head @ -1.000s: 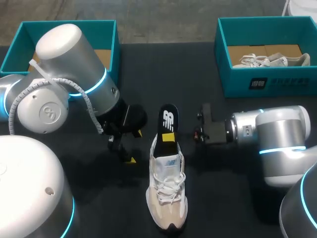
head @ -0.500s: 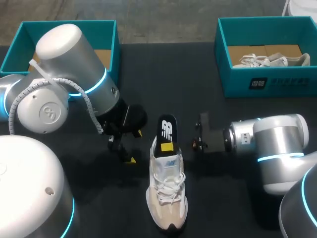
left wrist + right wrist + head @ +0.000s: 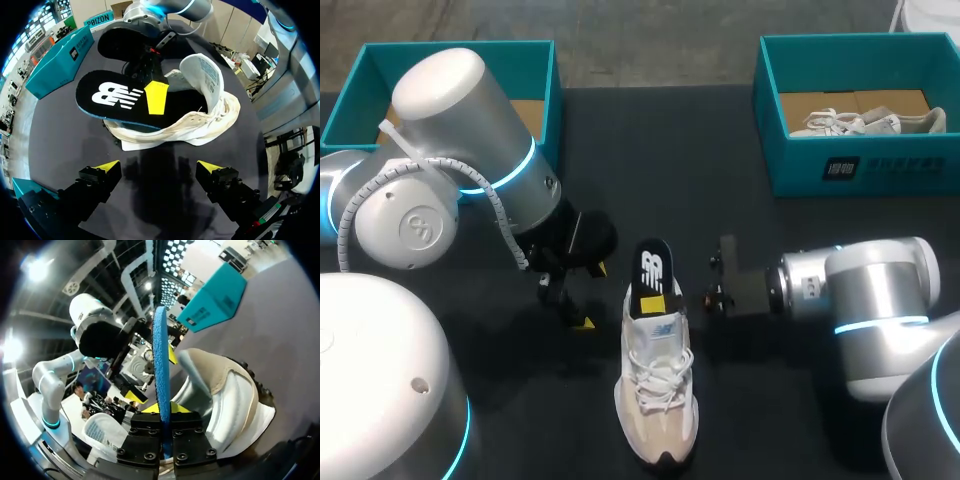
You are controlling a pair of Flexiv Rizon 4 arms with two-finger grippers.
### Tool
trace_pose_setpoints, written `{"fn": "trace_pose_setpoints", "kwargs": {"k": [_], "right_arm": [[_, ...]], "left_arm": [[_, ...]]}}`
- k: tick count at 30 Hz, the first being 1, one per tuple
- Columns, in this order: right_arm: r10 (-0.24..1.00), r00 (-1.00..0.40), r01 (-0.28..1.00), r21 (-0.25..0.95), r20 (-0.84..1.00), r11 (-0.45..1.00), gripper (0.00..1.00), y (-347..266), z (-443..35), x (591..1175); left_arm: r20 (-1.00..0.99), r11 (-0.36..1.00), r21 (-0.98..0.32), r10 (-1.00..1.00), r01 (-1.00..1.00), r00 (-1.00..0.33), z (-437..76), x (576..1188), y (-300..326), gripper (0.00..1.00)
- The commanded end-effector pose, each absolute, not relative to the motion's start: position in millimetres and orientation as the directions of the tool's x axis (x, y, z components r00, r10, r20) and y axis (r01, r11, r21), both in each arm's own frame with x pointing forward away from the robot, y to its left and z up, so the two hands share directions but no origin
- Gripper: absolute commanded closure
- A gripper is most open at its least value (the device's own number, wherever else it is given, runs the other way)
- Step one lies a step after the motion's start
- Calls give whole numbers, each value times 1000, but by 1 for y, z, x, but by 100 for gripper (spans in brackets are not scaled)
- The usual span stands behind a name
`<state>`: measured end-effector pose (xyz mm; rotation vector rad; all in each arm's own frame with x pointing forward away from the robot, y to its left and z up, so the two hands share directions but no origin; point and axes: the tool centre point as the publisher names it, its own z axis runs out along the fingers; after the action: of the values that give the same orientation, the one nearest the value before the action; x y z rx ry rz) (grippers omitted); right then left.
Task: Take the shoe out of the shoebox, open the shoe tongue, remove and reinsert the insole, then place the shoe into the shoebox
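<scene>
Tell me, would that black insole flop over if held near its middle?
Probably fairly stiff: pinched by the right gripper, the insole juts out of the shoe nearly flat, with little droop. It looks thin, so likely light. Its blue foam-like edge may grip rather than slip.

Insole (image 3: 654, 262) partly in shoe (image 3: 658, 400); left tool (image 3: 159, 167) left of shoe.
</scene>
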<state>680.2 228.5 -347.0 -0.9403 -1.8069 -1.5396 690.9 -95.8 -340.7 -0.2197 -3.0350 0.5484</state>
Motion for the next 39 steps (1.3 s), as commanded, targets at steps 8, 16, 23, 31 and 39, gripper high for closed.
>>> {"fn": "trace_pose_setpoints", "kwargs": {"k": [8, 16, 23, 31, 39], "right_arm": [[165, -638, 768, 636, 752, 74, 73, 227, -329, 681], [186, -659, 750, 656, 729, 84, 74, 224, -315, 692], [188, -654, 754, 652, 733, 76, 100, 221, -314, 700], [207, -593, 802, 594, 778, 67, 100, 220, -322, 706], [212, -542, 838, 542, 813, 64, 100, 222, -338, 693]], "left_arm": [[22, 928, -350, 147, 131, -989, -342, 690, -97, 0], [22, 928, -350, 147, 131, -989, -342, 690, -97, 0], [22, 928, -350, 147, 131, -989, -342, 690, -97, 0], [22, 928, -350, 147, 131, -989, -342, 690, -97, 0], [22, 928, -350, 147, 131, -989, -342, 690, -97, 0]]}}
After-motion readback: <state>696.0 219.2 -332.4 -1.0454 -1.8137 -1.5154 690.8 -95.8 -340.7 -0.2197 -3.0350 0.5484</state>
